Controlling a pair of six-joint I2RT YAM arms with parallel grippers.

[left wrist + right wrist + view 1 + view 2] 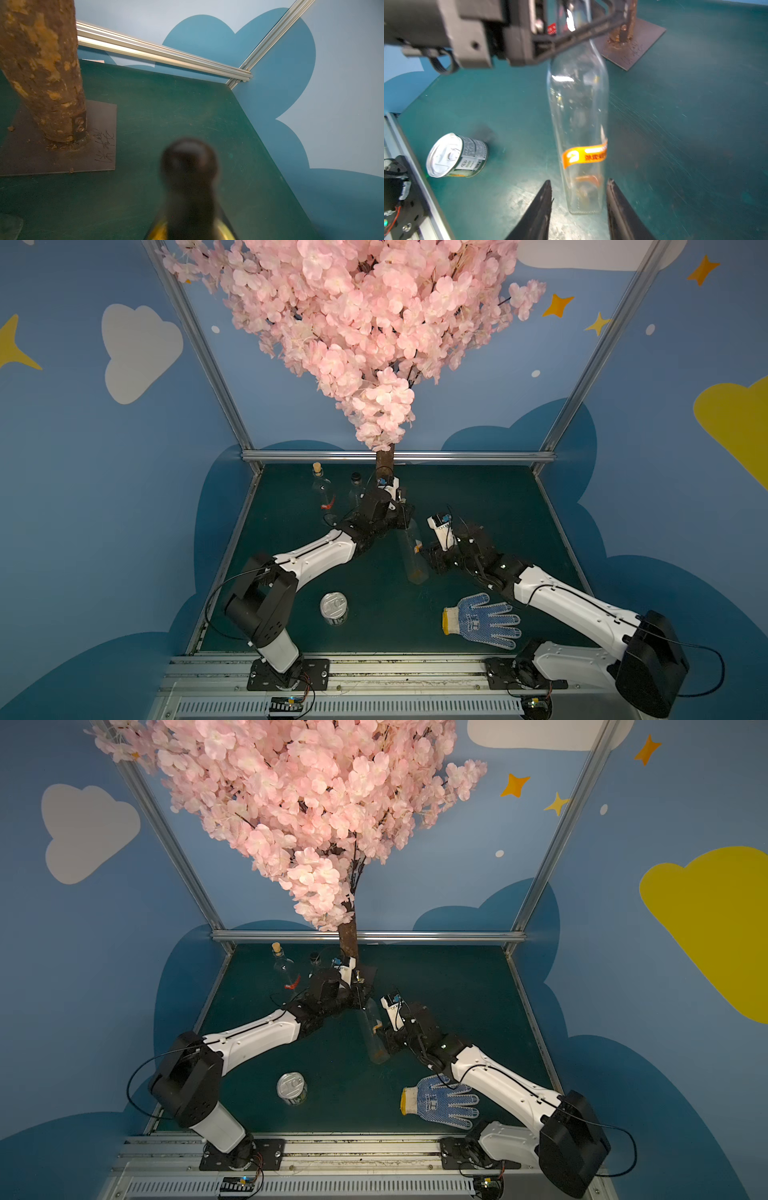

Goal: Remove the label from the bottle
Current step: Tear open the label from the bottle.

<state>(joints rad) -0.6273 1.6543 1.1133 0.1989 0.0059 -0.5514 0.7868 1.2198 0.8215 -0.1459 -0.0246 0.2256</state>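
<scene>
A clear glass bottle (412, 560) (375, 1040) (579, 108) slants across the middle of the green table. An orange label (584, 154) (417, 548) (377, 1027) wraps its lower body, with one end curling off the glass. My left gripper (402, 517) (191, 228) is shut on the bottle's neck, and the blurred black cap (189, 160) pokes out past its fingers. My right gripper (579, 182) (430, 556) is open. Its fingertips (548, 185) stand on either side of the bottle's base end, apart from the glass and just short of the label.
A silver can (333, 608) stands front left and a blue-dotted work glove (484, 620) lies front right. Two more glass bottles (322, 489) stand at the back left. The tree trunk (41, 72) on its dark base plate (99, 128) rises just behind the left gripper.
</scene>
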